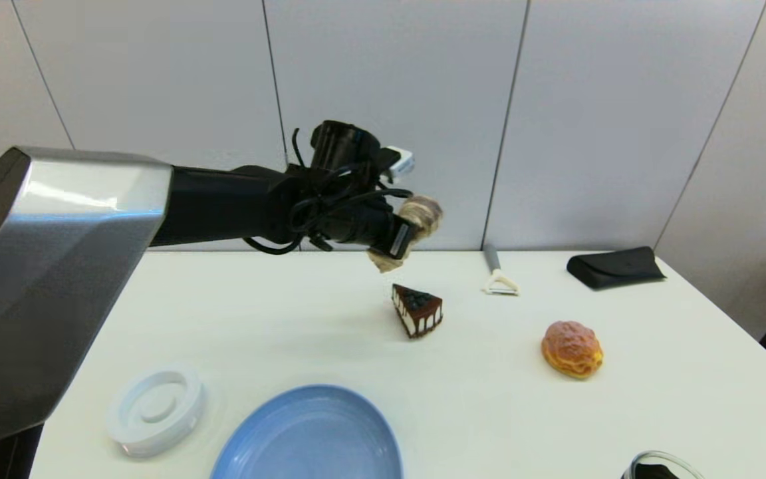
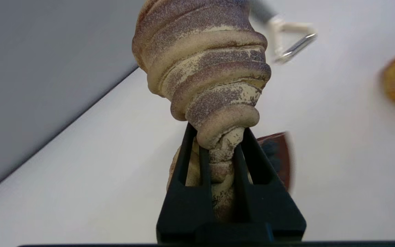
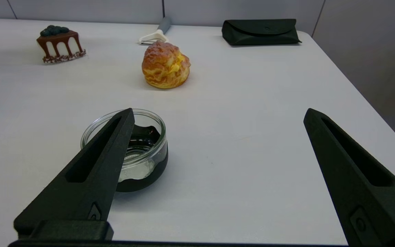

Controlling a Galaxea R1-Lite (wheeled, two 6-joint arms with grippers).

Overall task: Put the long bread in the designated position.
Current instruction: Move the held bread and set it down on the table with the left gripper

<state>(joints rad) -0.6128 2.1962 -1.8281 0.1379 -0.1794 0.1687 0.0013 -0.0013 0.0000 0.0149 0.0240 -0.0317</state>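
Observation:
The long bread [image 1: 421, 214] is a ridged tan loaf with dark purple-brown stripes, held in the air above the far middle of the white table [image 1: 330, 319]. My left gripper [image 1: 401, 241] is shut on its middle, so one end sticks up and the other hangs below the fingers. The left wrist view shows the loaf [image 2: 204, 68] pinched between the two black fingers [image 2: 192, 161], squeezed thin where they clamp it. It hangs behind and above the cake slice [image 1: 417, 310]. My right gripper [image 3: 218, 116] is open over the near right part of the table, holding nothing.
A round golden puff bun [image 1: 572, 348] lies right of the cake slice. A peeler [image 1: 499, 274] and a black case [image 1: 614, 267] lie at the back right. A blue oval plate [image 1: 310, 436] and a white lid [image 1: 155, 411] sit near the front. A glass jar [image 3: 139, 151] stands front right.

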